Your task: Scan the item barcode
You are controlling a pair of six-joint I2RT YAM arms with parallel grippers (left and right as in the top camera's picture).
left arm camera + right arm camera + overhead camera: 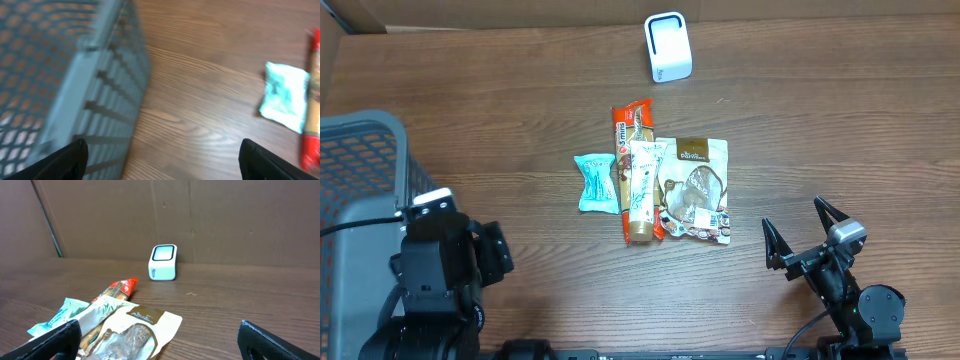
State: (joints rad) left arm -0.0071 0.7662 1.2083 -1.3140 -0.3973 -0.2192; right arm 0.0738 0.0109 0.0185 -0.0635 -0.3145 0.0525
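Note:
Several packaged items lie side by side mid-table: a teal packet [595, 183], a red bar [633, 120], a white-and-green tube [642, 190] and a clear pouch with a brown top [693, 190]. A barcode shows on the pouch. The white scanner [669, 47] stands at the back. My right gripper [798, 225] is open near the front right, pointing at the scanner and well short of it. My left gripper [162, 150] is open over bare wood beside the basket, with the teal packet [285, 97] ahead to its right. Nothing sits between either pair of fingers.
A grey mesh basket [360, 180] fills the left edge, its wall [95, 100] close to my left fingers. Cardboard walls [200, 215] close off the back of the wooden table [840, 130].

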